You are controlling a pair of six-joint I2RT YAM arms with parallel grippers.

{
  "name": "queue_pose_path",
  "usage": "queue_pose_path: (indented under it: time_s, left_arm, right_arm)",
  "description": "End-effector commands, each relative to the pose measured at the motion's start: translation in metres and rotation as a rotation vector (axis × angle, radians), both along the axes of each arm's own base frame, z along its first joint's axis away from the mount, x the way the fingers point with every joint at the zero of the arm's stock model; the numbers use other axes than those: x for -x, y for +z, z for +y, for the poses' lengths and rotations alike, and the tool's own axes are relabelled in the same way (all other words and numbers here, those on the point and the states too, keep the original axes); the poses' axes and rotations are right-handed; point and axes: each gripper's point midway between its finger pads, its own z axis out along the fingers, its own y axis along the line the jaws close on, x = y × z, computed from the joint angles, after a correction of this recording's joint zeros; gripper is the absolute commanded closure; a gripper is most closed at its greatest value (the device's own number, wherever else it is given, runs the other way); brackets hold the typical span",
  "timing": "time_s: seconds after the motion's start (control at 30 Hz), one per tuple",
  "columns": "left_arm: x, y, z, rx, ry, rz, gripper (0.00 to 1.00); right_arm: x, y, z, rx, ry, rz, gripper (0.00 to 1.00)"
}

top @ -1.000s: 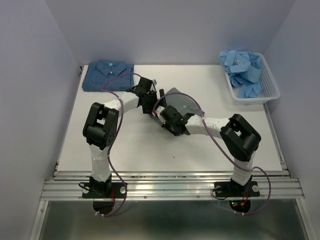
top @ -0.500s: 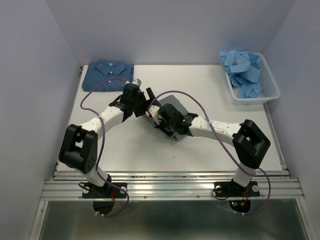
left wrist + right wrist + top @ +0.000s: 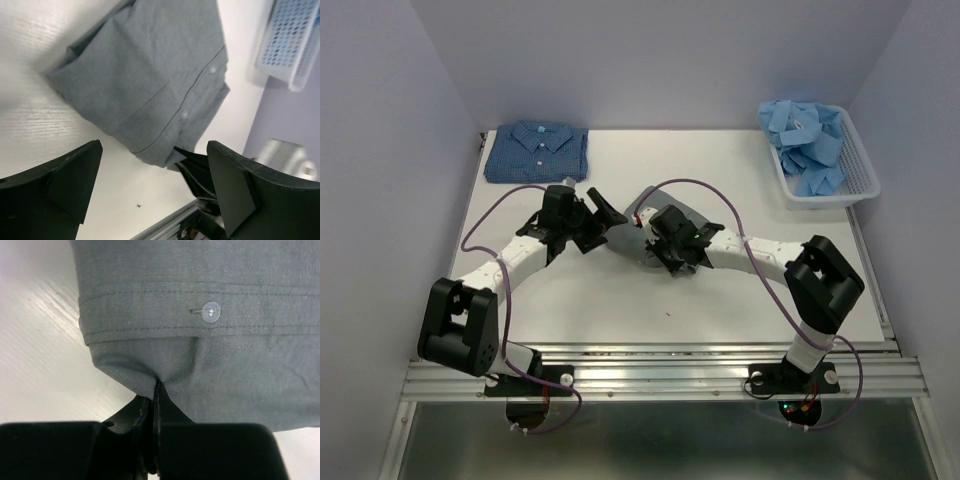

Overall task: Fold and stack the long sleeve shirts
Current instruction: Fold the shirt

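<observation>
- The right wrist view shows what the overhead camera cannot: the right gripper [image 3: 156, 390] has its fingers pressed fully together on a pinch of the grey shirt [image 3: 200, 340], at the shirt's lower edge just below a stitched band with one pale button [image 3: 211, 311].
- The left wrist view shows the left gripper [image 3: 153, 145] spread wide with nothing between its fingers. It hangs above the table [image 3: 35, 125], and the folded grey shirt lies flat beyond the fingertips.
- The same view shows a row of buttons along the shirt's placket. The dark tip of the right gripper meets the shirt's nearest edge.
- From above, both arms reach in to the middle of the table and cover part of the grey shirt. A broad part of it shows between the grippers and beneath the looping purple cable [image 3: 670, 183] of the right arm.
- Only the overhead camera shows the dark blue shirt [image 3: 537, 152], which lies folded with its collar up at the far left corner, well apart from both grippers.
- The white basket [image 3: 860, 175] sits at the far right edge with crumpled light blue shirts [image 3: 807, 135] heaped in it. The left wrist view catches a blurred corner of this basket.
</observation>
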Motion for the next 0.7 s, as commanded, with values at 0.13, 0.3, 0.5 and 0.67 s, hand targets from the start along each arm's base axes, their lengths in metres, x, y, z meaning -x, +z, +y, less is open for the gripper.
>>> queue_pose_path:
  time_s: [0.13, 0.3, 0.5, 0.67]
  left_arm:
    - [-0.008, 0.039, 0.013, 0.052, 0.080, -0.078, 0.01]
    - [0.016, 0.021, 0.016, 0.081, 0.086, -0.024, 0.01]
    - [0.035, 0.007, 0.009, 0.172, 0.062, -0.020, 0.01]
    - [0.041, 0.008, -0.008, 0.241, 0.022, -0.038, 0.01]
  right_arm:
    - [0.008, 0.010, 0.005, -0.060, -0.009, 0.013, 0.99]
    - [0.003, 0.020, 0.014, -0.108, -0.028, 0.008, 0.99]
    - [0.014, 0.037, 0.039, -0.237, 0.015, 0.067, 0.99]
    - [0.014, 0.050, 0.044, -0.269, 0.041, 0.053, 0.99]
